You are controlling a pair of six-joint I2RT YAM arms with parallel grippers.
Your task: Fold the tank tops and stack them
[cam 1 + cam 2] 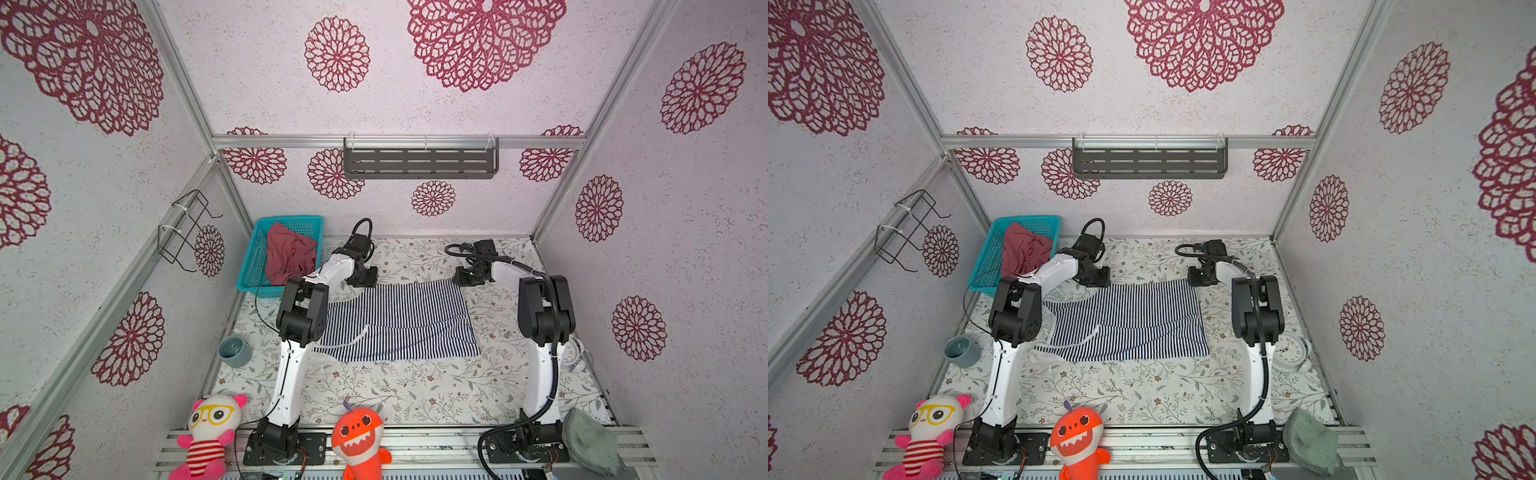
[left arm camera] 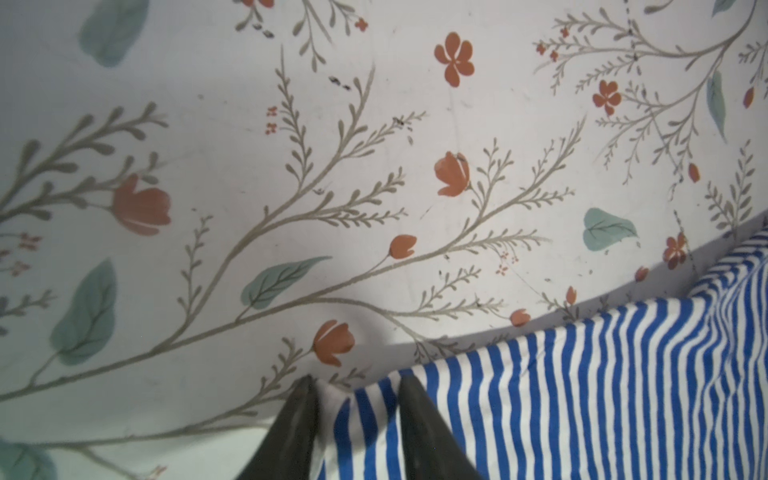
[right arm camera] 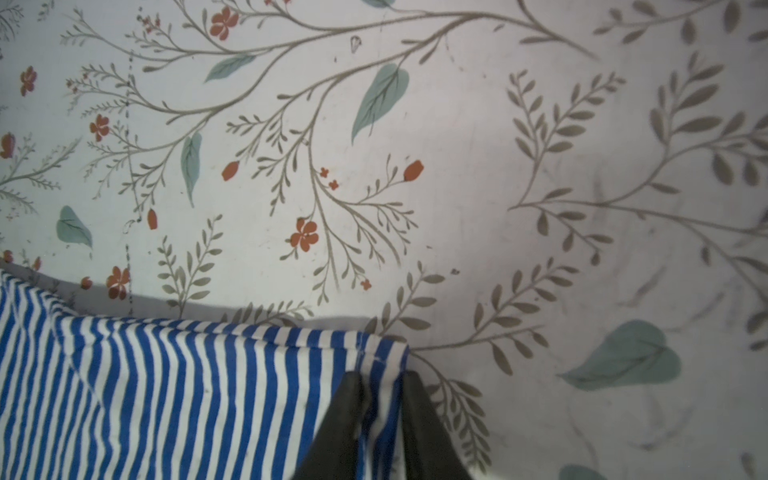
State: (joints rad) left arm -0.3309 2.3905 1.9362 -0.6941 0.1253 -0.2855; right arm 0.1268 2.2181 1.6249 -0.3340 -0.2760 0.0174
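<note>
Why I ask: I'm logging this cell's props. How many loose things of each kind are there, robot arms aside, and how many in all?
Tank tops: 2 (striped tank top, red tank top)
Plush toys: 2 (pink plush toy, orange plush toy)
Basket: 1
Cup: 1
Clock: 1
Cloth: 1
Total: 8

Navy-white striped tank top, rose-red tank top.

Striped tank top: navy-and-white, spread flat, middle of the bench.
Rose-red tank top: plain, crumpled in teal basket, far left.
</note>
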